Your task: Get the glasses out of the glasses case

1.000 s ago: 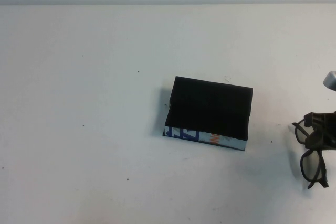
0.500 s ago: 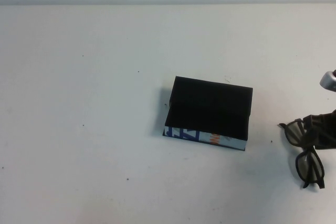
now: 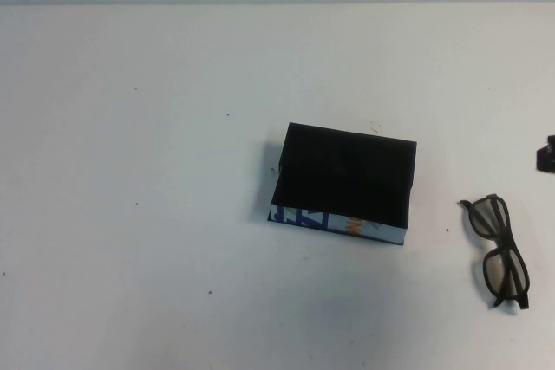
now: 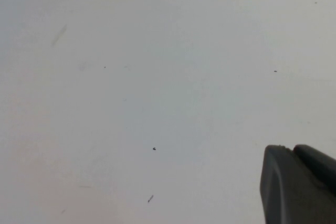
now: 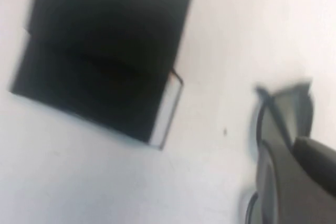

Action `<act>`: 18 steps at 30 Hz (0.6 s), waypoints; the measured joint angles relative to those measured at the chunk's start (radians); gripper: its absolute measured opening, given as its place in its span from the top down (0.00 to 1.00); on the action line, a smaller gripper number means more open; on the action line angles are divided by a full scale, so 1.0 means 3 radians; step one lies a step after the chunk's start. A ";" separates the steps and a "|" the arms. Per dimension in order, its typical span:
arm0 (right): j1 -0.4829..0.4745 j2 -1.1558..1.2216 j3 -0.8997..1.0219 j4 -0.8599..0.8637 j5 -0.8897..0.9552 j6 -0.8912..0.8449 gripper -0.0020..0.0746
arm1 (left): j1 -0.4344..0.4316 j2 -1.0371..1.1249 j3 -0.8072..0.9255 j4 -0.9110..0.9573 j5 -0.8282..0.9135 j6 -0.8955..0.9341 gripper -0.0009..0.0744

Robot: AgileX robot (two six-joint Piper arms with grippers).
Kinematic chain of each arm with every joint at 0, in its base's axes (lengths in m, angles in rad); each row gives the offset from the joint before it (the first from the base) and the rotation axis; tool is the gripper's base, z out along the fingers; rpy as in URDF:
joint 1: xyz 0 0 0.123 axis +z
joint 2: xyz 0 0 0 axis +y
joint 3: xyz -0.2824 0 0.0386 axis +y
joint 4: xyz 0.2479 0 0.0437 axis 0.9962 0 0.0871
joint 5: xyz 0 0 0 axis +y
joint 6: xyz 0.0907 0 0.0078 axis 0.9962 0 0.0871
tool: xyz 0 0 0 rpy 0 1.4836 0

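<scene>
The glasses, dark-framed with greyish lenses, lie folded on the white table to the right of the glasses case. The case is a shallow black box whose near wall is white with blue and orange print. Only a dark sliver of my right gripper shows, at the right edge, beyond the glasses and clear of them. It holds nothing and its jaws look closed. The right wrist view shows the case and part of the glasses, blurred. My left gripper is shut and empty over bare table, away from both.
The white table spreads to the left and in front of the case, with a few small dark specks on it. Its far edge meets a pale wall at the back.
My right gripper has let go of the glasses and pulled back toward the right edge. The glasses now lie on the table. The case has not moved.
</scene>
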 joint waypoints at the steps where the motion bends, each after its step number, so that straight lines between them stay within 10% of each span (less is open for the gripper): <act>1: 0.0000 -0.0174 0.0000 -0.0013 -0.0006 -0.0007 0.95 | 0.0000 0.0000 0.0000 0.0000 0.0000 0.0000 0.99; 18: 0.0000 -0.2377 0.0836 0.0439 -0.0227 -0.0837 0.99 | 0.0000 0.0000 0.0000 0.0000 0.0000 0.0000 0.99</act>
